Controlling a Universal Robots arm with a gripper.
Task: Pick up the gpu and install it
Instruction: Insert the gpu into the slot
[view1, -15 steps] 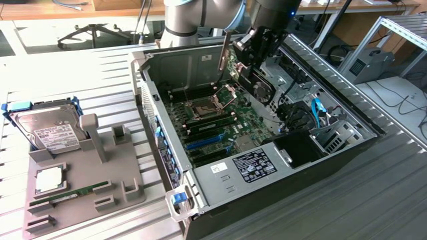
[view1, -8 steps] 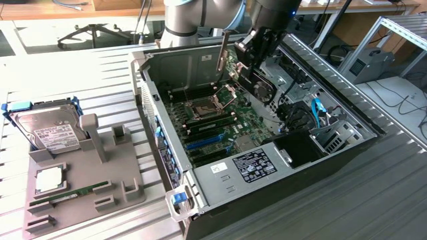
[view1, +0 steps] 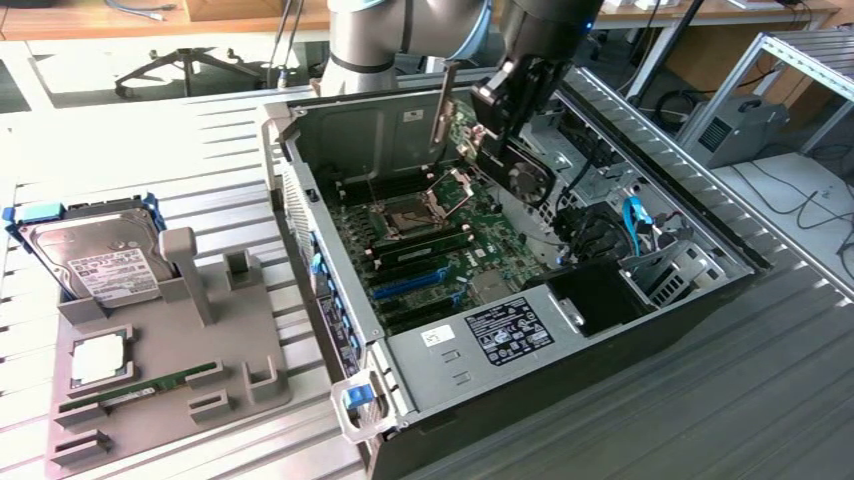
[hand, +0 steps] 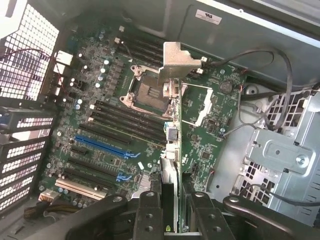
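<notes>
Gripper (hand: 172, 200) state: closed on the gpu (hand: 172, 131), with one finger (hand: 150, 212) on each face of the board. The card stands on edge between the jaws and extends away from them, its silver bracket (hand: 177, 60) at the far end. In the exterior view the gripper (view1: 514, 100) holds the card above the open computer case (view1: 320, 300), clear of the motherboard (view1: 427, 240) and seated in no slot. In the wrist view the card's edge lies over the area beside the CPU socket (hand: 145, 92). The blue expansion slot (hand: 100, 145) is unoccupied. A hard drive (view1: 100, 260) rests on the grey fixture (view1: 160, 400) at the exterior view's left.
</notes>
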